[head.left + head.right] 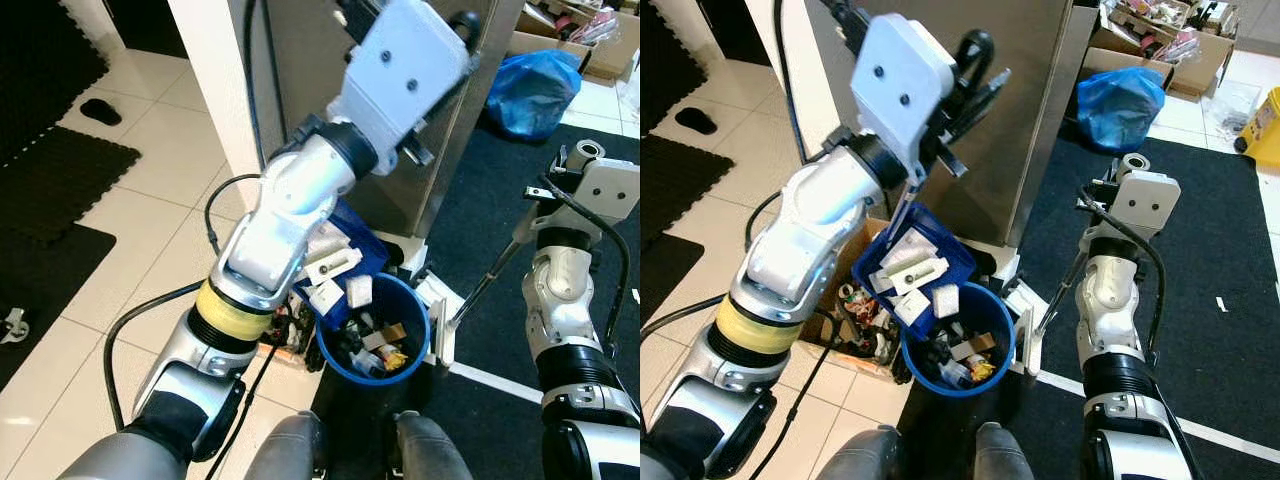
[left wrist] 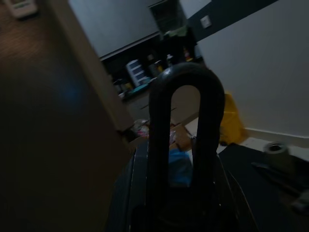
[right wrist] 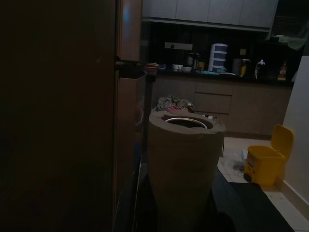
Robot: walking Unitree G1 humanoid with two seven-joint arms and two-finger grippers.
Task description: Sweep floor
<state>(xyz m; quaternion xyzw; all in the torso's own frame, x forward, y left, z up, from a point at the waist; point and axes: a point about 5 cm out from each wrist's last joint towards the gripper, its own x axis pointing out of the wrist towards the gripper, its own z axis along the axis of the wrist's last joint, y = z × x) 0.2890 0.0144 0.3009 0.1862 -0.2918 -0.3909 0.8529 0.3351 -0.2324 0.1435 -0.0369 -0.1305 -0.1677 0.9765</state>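
Observation:
A blue dustpan [image 1: 917,256] hangs tilted over a round blue bin [image 1: 1011,338], and white scraps lie on its lip and in the bin. Its long handle runs up to a black loop grip [image 2: 186,140]. My left gripper [image 1: 975,72] is raised high and shut on that grip, close to the steel cabinet [image 1: 1030,120]. On the right, my right gripper [image 1: 1102,195] is shut on the top of a thin broom handle [image 1: 1060,290], whose beige end cap [image 3: 186,159] shows large in the right wrist view. The white broom head [image 1: 1025,325] rests on the floor against the bin.
A blue plastic bag [image 1: 1120,105] lies behind on the dark rug [image 1: 1230,300], and cardboard boxes on the tiles beyond it. A yellow bin [image 1: 1265,130] stands far right. A box of clutter [image 1: 855,320] and cables sit left of the bin. Black mats [image 1: 50,180] cover the tiles at left.

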